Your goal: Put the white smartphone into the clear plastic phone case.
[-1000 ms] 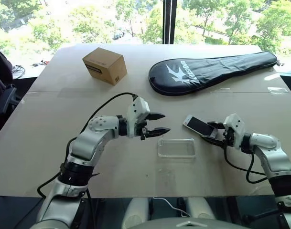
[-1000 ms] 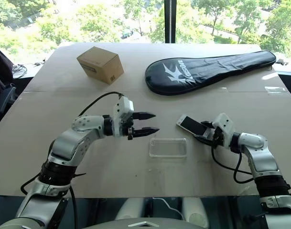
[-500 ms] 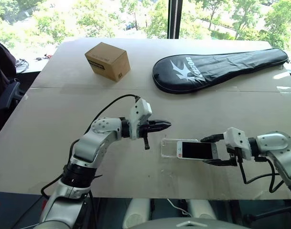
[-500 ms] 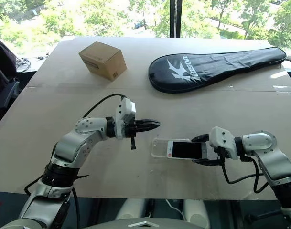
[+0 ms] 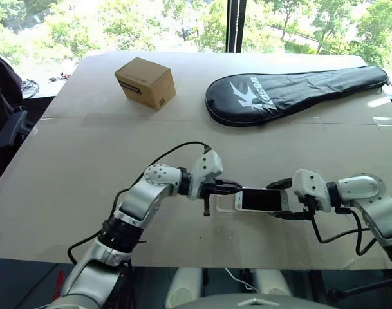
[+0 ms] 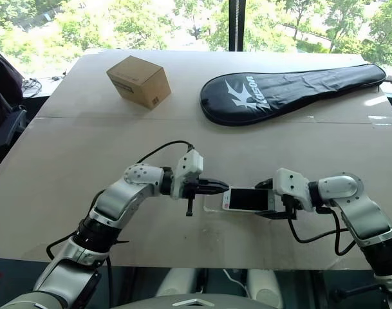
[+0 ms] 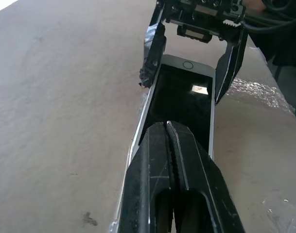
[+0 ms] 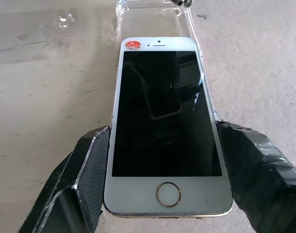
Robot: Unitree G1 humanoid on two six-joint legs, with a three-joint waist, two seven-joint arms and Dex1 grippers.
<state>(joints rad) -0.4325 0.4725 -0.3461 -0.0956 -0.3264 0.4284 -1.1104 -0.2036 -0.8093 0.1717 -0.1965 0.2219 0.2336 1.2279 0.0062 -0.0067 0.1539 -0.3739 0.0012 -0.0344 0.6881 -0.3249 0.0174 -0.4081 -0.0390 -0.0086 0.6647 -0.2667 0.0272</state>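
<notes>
Moved since half a second ago: left gripper (image 5: 229,187), now swung in beside the phone's far end from a spot well clear of it; its fingers, parted a second ago, are pressed together.

Item: white smartphone (image 8: 166,121). Screen up, lying lengthwise over the clear plastic phone case (image 8: 152,14), shifted toward the right arm, so a bare end of the case sticks out past the phone's top edge. Whether any edge has seated inside the rim cannot be told.

Holder: right gripper (image 5: 280,199). Clamped on the phone's two long edges near the home-button end, one black finger each side.

Position relative to left gripper: its closed tips sit at a corner of the phone's top end, a little above the bare end of the case.

Risks, as judged:
- Phone is offset along the case; pressing down now could ride it on the rim instead of snapping in.
- Case is light and unheld; a push from the closed tips could slide it across the table (image 5: 86,161).
- Right fingers straddle the edges the case rim must grip, blocking seating at that end.
</notes>
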